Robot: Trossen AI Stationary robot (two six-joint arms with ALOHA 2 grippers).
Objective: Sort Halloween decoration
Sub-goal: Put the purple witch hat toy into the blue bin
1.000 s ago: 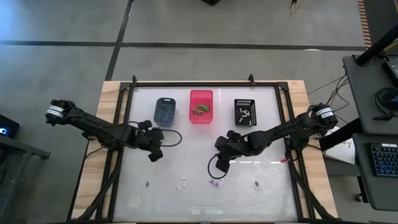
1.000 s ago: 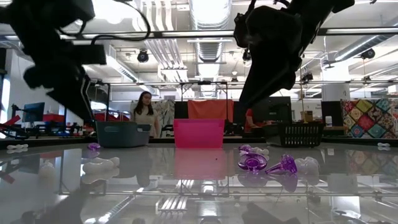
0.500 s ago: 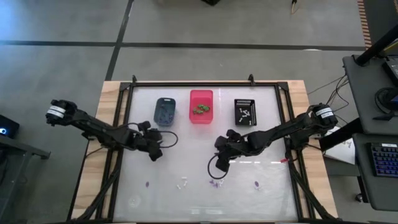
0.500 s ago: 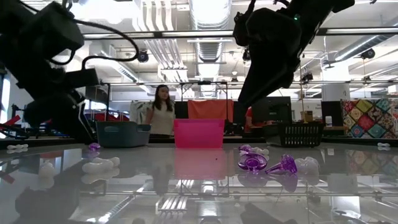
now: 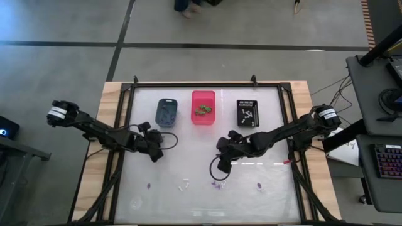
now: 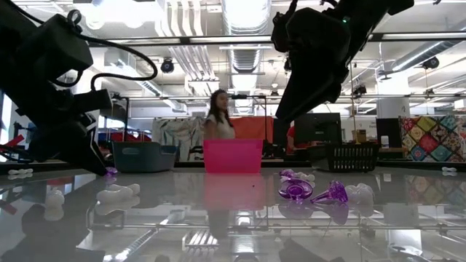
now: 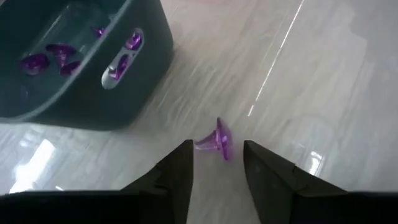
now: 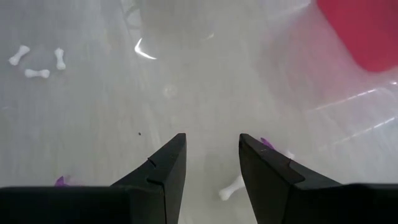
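Observation:
A small purple trinket (image 7: 217, 140) lies on the table beside the blue-grey bin (image 7: 74, 68), which holds several purple trinkets. My left gripper (image 7: 216, 158) is low over the table, open, its fingertips on either side of the trinket's near end; I see no touch. In the low view the same trinket (image 6: 109, 172) shows by that gripper. My right gripper (image 8: 211, 149) hangs open above the table's middle (image 5: 223, 166) with nothing between its fingers. Below it lie a white trinket (image 8: 233, 186) and a purple one (image 8: 266, 143). White bones (image 8: 37, 62) lie farther off.
The pink bin (image 5: 203, 107) with green trinkets and the black bin (image 5: 247, 113) with white ones stand along the far edge. Loose trinkets lie near the front: purple (image 5: 149, 186), white (image 5: 184, 186), purple (image 5: 217, 184) and purple (image 5: 259, 186).
My left gripper has sunk toward the table and tipped, coming low beside the purple trinket near the blue-grey bin. My right arm has kept still. A person in the room behind has walked toward the right.

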